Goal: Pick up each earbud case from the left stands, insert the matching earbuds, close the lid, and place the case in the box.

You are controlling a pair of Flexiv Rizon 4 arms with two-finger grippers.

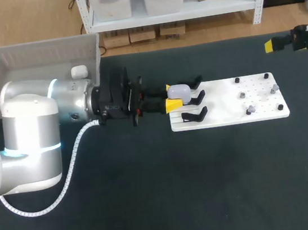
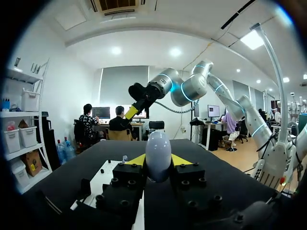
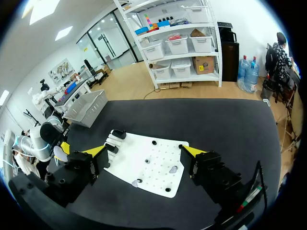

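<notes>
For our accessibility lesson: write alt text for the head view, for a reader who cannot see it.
The left gripper grips an earbud case at the left stands of a white board. A grey box holds another case; the right gripper hangs far right.

No word, number, label or sign can be read on anything on the table (the earbud case (image 1: 178,92) shows only a plain pale shell, and the white stand board (image 1: 226,105) looks unmarked as far as can be told).
</notes>
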